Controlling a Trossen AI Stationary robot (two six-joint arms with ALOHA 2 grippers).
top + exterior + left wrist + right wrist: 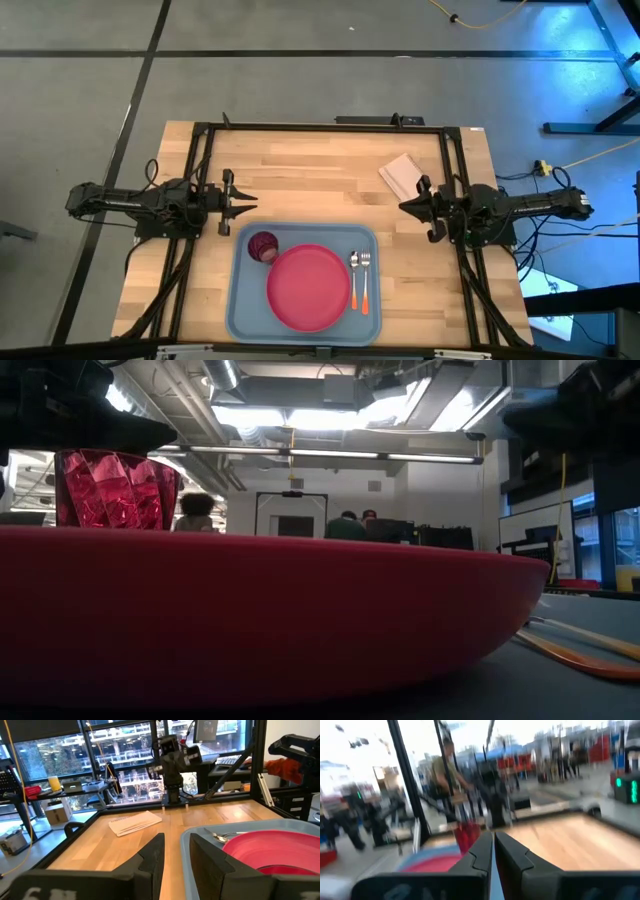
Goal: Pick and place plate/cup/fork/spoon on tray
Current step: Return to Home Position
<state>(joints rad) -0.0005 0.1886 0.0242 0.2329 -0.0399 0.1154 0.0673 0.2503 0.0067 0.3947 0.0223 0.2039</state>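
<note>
The light blue tray [243, 300] lies at the table's near middle. On it rest the pink-red plate [308, 287], the maroon cup [262, 246] upright at its far left corner, and the spoon [353, 277] and fork [365, 280] side by side to the right of the plate, orange handles toward the near edge. The plate [250, 620] and cup [115, 490] show in the low view. My left gripper [245, 203] hovers open just beyond the tray's far left corner. My right gripper [405, 206] is shut, beyond the tray's far right corner. Neither holds anything.
A white folded napkin [402, 175] lies on the bare wood at the far right, close to my right gripper; it also shows in the left wrist view [135, 823]. Black frame rails run along the table's left, right and far sides. People stand in the room behind.
</note>
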